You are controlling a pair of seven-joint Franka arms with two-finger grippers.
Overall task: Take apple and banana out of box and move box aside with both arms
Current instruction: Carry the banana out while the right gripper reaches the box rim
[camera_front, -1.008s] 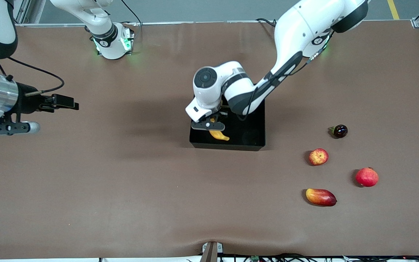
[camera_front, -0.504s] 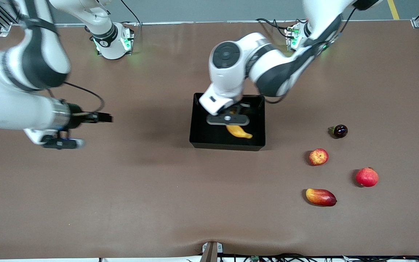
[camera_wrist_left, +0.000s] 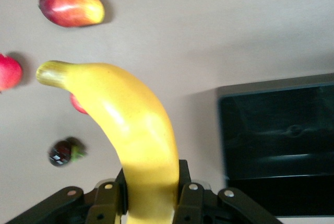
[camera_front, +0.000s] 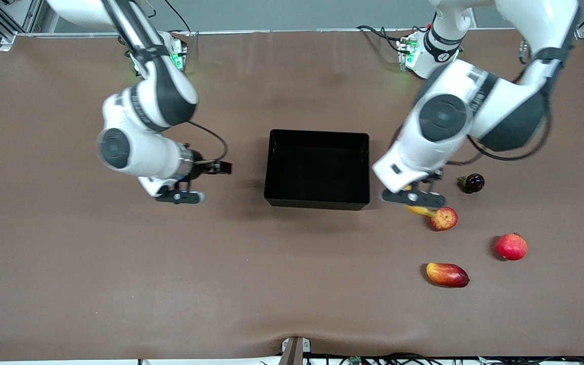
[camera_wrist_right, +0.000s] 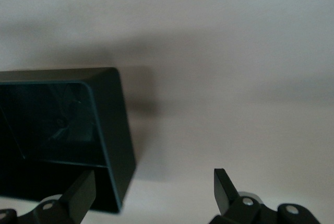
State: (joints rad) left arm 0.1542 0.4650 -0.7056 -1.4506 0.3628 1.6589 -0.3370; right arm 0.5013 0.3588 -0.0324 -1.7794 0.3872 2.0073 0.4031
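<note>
Clamping the banana (camera_wrist_left: 136, 145) at one end, the left gripper (camera_front: 413, 198) hovers center-right over the apple (camera_front: 444, 218); the right gripper (camera_front: 179, 197), fingers spread empty, flanks the box (camera_front: 317, 204).

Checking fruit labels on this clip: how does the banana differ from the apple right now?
The banana is long, curved and plain yellow; the apple is small, round, red mottled with yellow. The banana is held in the shut left gripper, off the table; the apple rests on the table, untouched. Both are out of the black box, toward the left arm's end. The right gripper hangs open beside the box.
</note>
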